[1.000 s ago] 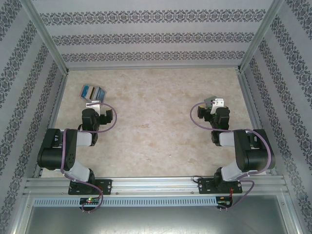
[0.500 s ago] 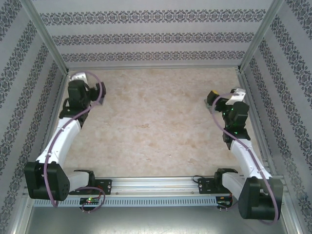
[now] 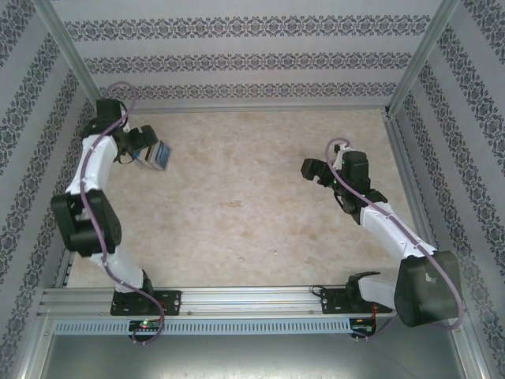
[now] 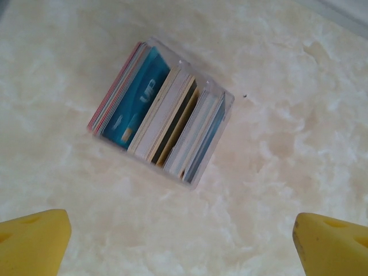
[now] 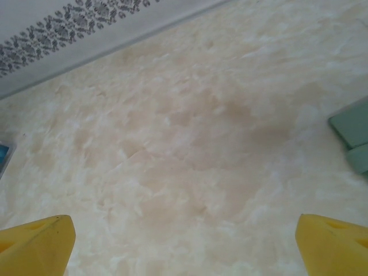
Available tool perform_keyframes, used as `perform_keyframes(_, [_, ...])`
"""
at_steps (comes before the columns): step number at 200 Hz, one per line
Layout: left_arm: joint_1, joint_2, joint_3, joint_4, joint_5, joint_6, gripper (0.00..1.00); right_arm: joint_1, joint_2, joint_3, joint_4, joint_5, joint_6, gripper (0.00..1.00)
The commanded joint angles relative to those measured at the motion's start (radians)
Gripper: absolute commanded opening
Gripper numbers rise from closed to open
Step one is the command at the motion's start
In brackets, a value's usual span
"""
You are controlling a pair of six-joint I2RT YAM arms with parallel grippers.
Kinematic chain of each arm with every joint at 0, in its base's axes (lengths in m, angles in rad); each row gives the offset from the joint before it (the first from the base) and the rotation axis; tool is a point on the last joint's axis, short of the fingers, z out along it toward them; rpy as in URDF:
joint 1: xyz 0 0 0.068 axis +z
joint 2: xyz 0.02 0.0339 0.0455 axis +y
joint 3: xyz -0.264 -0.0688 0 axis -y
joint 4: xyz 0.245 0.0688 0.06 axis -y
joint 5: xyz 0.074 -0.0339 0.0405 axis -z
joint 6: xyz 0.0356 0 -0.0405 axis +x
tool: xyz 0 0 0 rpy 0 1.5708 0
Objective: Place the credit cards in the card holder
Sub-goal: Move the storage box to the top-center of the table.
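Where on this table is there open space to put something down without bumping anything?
The wide middle of the table, between the clear tray of credit cards and the right gripper, is bare. So is the strip before the arm bases. The back-left corner is crowded: tray, with the left gripper above. The card holder lies beside the right gripper.

The table point(image 3: 252, 197) is marbled cream and beige. The walls point(image 3: 252, 47) carry pale bands and dark floral stripes. In the clear tray point(image 4: 228, 102), the credit cards point(image 4: 135, 109) show teal, blue, red, white, black and yellow. The card holder point(image 5: 352, 127) is grey-green. The left gripper point(image 4: 183, 244) and right gripper point(image 5: 184, 244) have yellow fingertips point(image 4: 34, 241).
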Motion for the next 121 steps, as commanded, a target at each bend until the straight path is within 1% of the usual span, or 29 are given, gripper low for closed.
perform_keyframes(1, [0.025,0.105,0.136,-0.120,0.058,0.106,1.00,0.023,0.009,0.024,-0.023,0.055,0.001,0.98])
perform_keyframes(13, [0.029,0.173,0.207,-0.141,0.062,0.136,1.00,0.024,0.012,0.046,-0.066,0.070,0.008,0.98])
perform_keyframes(21, [0.039,0.217,0.257,-0.164,0.085,0.152,1.00,0.028,0.004,0.048,-0.093,0.078,0.013,0.98])
perform_keyframes(35, [0.077,0.280,0.311,-0.170,0.175,0.149,1.00,0.030,-0.021,0.023,-0.096,0.086,0.011,0.98])
perform_keyframes(44, [0.102,0.305,0.318,-0.144,0.242,0.136,1.00,0.030,-0.036,0.008,-0.092,0.092,0.004,0.98])
perform_keyframes(52, [0.116,0.325,0.329,-0.131,0.272,0.132,1.00,0.029,-0.046,0.005,-0.106,0.096,-0.008,0.98])
perform_keyframes(70, [0.119,0.359,0.360,-0.121,0.290,0.166,1.00,0.029,-0.068,0.002,-0.159,0.119,-0.018,0.98])
perform_keyframes(91, [0.120,0.385,0.367,-0.100,0.303,0.193,1.00,0.028,-0.084,-0.032,-0.135,0.139,-0.019,0.98])
perform_keyframes(112, [0.120,0.418,0.371,-0.070,0.296,0.197,1.00,0.029,-0.084,-0.008,-0.183,0.139,-0.020,0.98])
perform_keyframes(121, [0.120,0.435,0.379,-0.065,0.295,0.200,1.00,0.030,-0.088,-0.014,-0.176,0.145,-0.010,0.98])
